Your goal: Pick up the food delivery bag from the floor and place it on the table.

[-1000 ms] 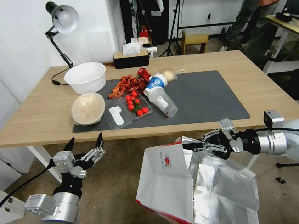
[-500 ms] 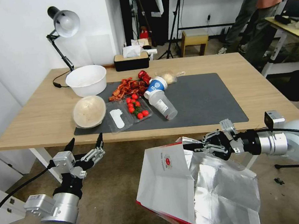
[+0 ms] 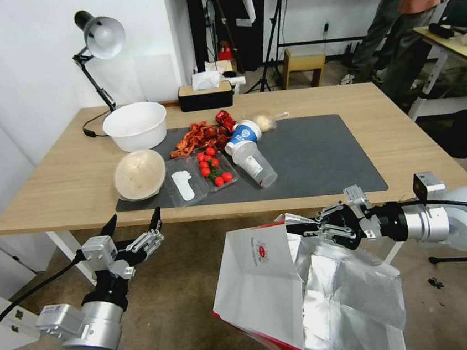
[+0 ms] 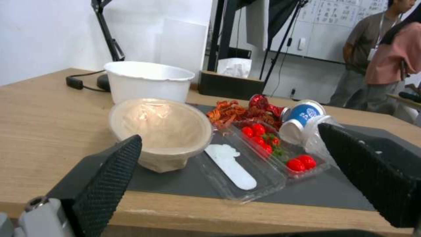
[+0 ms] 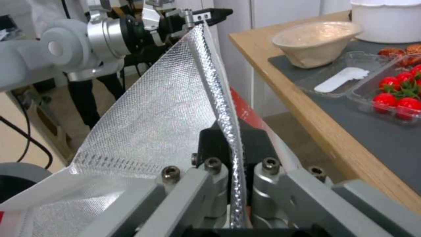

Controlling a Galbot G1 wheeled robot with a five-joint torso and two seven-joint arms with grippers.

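1 gripper, the right gripper [image 3: 304,227], stays clamped on the foil rim of the food delivery bag [image 3: 307,295], below the table [image 3: 408,145] edge. Nothing has shifted since 0.5 s ago, so the lift appears paused; the left gripper [image 3: 131,221] waits open beside the table.

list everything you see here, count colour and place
food delivery bag: 1, white, red, silver lining, held up below table edge
table: 1, light wood
mat: 1, dark grey, on table
bowls: 2, white and beige, table's left
tomato tray: 1, clear, on mat
cups: 2, blue and clear, lying on mat
lamp: 1, black, far left corner
tissue box: 1, black, far edge
left hand: open, below table edge
right hand: shut on bag rim
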